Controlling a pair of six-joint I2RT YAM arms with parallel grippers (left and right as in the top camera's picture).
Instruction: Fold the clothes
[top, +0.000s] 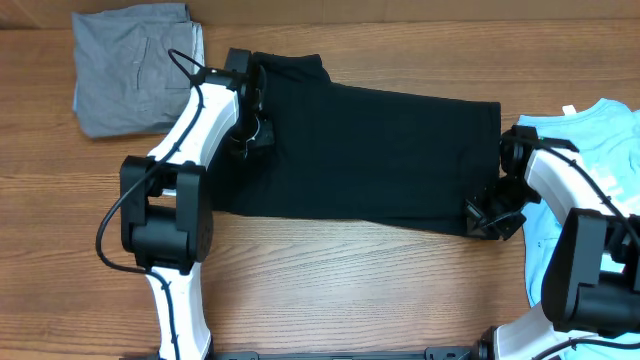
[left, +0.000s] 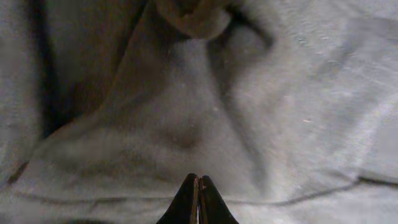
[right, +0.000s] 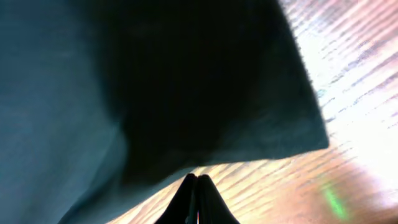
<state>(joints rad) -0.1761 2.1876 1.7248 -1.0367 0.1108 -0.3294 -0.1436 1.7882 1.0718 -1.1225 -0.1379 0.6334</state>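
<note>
Overhead: grey garment (top: 125, 70), blue tee (top: 610, 125) | wrists: black tee (right: 186, 74) | L hand (left: 198, 182), R hand (right: 197, 180) closed, hold unclear

One black T-shirt (top: 370, 150), one grey garment (top: 125, 75), one light-blue T-shirt (top: 610, 130), two robot arms (top: 185, 140) (top: 560, 185)

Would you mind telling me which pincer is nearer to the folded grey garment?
Left. The left pincer is at the end of the black T-shirt beside the grey garment. The right pincer is at the opposite end, by the light-blue T-shirt.
</note>
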